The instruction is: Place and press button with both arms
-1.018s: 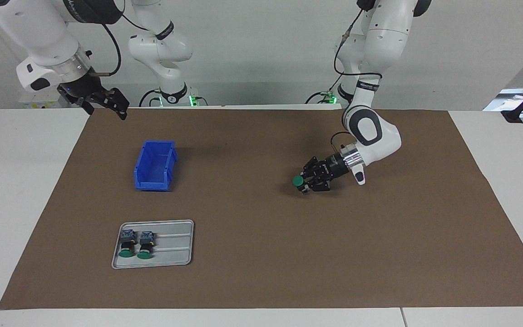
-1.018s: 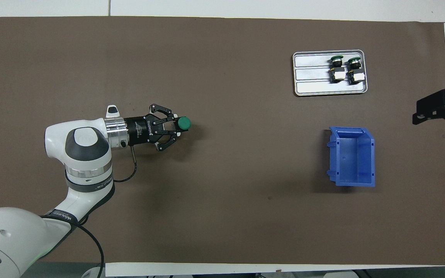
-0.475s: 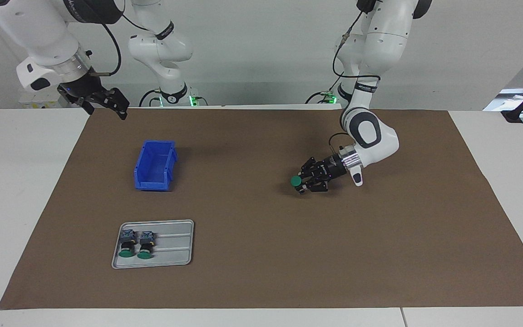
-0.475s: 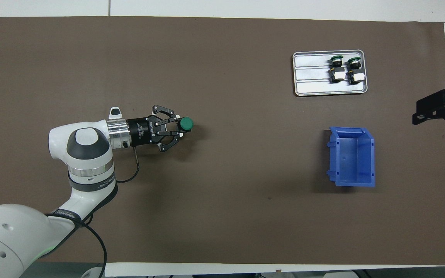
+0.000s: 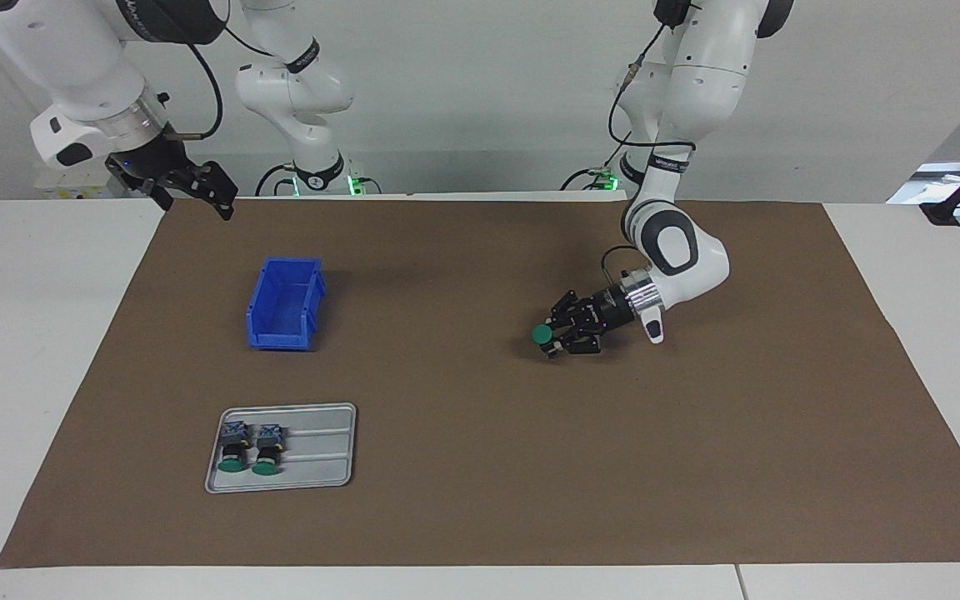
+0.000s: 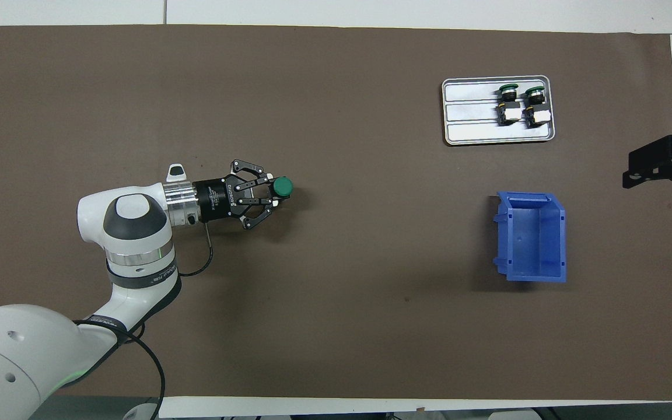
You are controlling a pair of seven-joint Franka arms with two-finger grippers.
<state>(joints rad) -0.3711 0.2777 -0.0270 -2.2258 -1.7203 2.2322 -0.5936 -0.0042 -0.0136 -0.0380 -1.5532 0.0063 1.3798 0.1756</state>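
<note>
The green-capped button [image 5: 542, 334] [image 6: 282, 186] is pinched in the left tool [image 5: 559, 337] [image 6: 269, 193], held low over the brown mat [image 5: 480, 500] on the desk. Well apart from that tool, toward the right arm's end, a blue bin [image 5: 284, 302] [image 6: 531, 236] and a grey tray [image 5: 322, 446] [image 6: 470, 114] holding two more buttons [image 5: 248, 448] [image 6: 521, 105] are seen. The right tool [image 5: 188, 185] [image 6: 660, 162] is held raised over the mat's edge, its fingers spread.

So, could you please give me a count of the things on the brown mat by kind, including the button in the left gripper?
Green-capped buttons: 3 (one held in the left gripper, two lying on the tray)
Grey trays: 1
Blue bins: 1
Total: 5
</note>
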